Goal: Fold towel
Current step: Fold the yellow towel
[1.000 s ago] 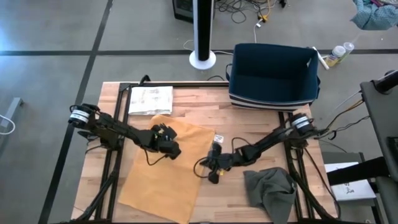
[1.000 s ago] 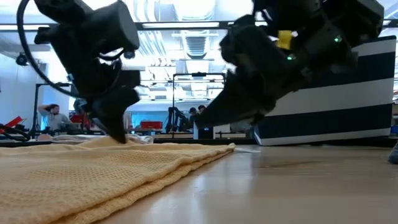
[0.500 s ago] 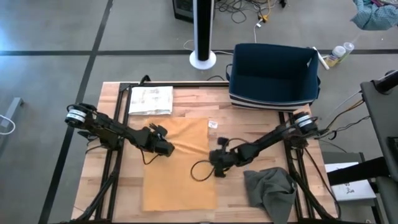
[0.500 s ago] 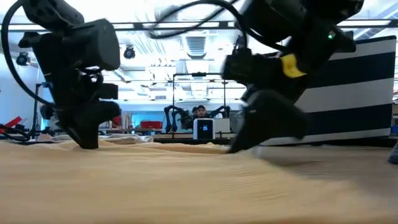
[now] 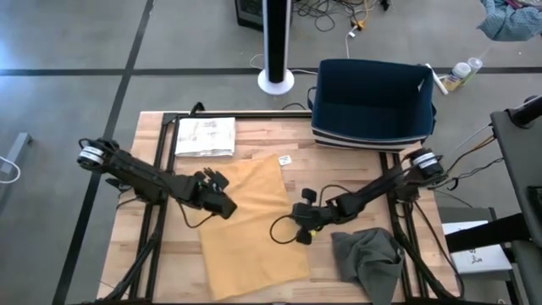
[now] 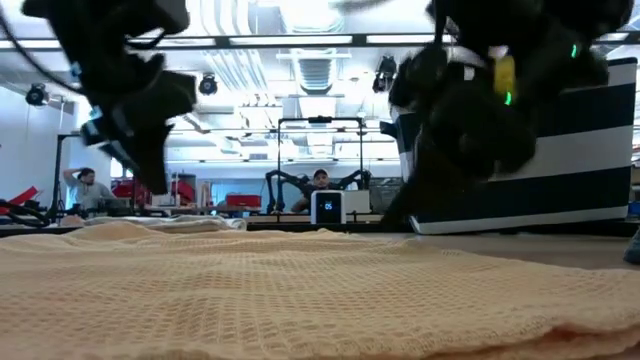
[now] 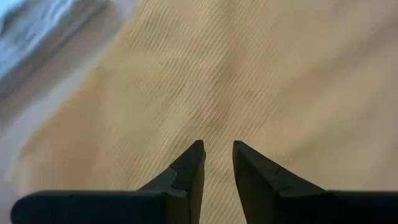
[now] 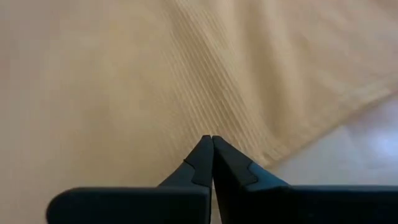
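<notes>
yellow waffle-weave towel (image 5: 251, 224) flat on wooden worktop (image 5: 254, 137), between left gripper (image 5: 222, 206), jaws slightly apart, and right gripper (image 5: 298, 233), jaws together, both empty.

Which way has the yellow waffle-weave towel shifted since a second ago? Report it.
Yes. The yellow waffle-weave towel rotated and now lies farther from the white paper sheet.

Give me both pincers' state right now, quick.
Left pincer: slightly open, empty, above the yellow towel.
Right pincer: closed, holding nothing, at the towel's right edge.
</notes>
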Robot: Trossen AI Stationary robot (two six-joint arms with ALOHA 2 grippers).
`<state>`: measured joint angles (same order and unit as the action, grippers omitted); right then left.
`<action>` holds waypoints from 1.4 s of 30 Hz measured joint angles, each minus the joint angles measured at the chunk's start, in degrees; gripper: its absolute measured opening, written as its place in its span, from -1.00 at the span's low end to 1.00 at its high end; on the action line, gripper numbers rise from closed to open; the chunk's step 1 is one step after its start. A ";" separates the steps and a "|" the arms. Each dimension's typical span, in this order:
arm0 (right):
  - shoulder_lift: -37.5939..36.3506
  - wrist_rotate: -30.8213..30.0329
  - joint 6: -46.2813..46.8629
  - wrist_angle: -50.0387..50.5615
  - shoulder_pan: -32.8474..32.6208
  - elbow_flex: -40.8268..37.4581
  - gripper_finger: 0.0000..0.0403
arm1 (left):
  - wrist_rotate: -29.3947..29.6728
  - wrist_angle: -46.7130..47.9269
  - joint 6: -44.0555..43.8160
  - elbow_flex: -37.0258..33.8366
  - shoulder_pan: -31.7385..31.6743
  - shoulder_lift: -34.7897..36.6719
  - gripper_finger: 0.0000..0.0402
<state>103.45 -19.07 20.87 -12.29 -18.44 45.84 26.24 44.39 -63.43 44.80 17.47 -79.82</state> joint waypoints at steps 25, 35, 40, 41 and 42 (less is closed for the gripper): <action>-14.05 -10.95 1.59 14.61 -0.01 0.60 -1.00 | 6.33 -11.96 20.12 5.09 -3.27 -7.65 -0.62; -10.69 -12.02 2.24 7.45 4.81 0.38 -1.00 | -4.62 -10.88 16.50 4.44 -17.26 -2.98 -0.62; -8.96 -12.00 4.48 4.45 5.02 1.04 -1.00 | -4.66 -12.49 14.50 2.06 -23.75 -2.94 -0.62; -8.63 -12.12 5.50 4.74 4.99 1.23 -1.00 | -4.62 -13.52 14.45 1.54 -24.98 -2.96 -0.63; -8.30 -12.18 6.41 4.35 4.99 1.76 -1.00 | -4.66 -14.52 14.52 0.97 -26.10 -2.93 -0.66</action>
<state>95.15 -31.24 27.28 -7.94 -13.45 47.59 21.58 29.87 -48.90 45.77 -8.62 -82.75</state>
